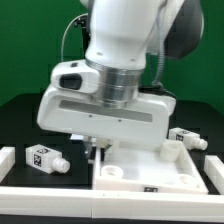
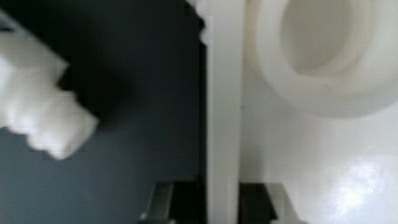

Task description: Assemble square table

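The white square table top point(image 1: 160, 178) lies flat at the front, towards the exterior view's right, rim up, with round leg sockets point(image 1: 172, 150) at its corners. My gripper point(image 1: 98, 152) hangs at its left rim. In the wrist view the rim point(image 2: 222, 90) runs straight between my two fingertips point(image 2: 175, 202), which press on both sides of it, and a round socket point(image 2: 329, 50) shows beside it. My gripper point(image 2: 222, 203) is shut on the rim. One tagged leg point(image 1: 42, 157) lies left of the top; it also shows in the wrist view point(image 2: 45, 100). One more leg lies at the back right.
A long white border rail point(image 1: 50, 205) runs along the front edge, with an end piece point(image 1: 6, 160) at the left. The table surface point(image 1: 20, 120) is black. My arm's large white body hides the middle of the scene.
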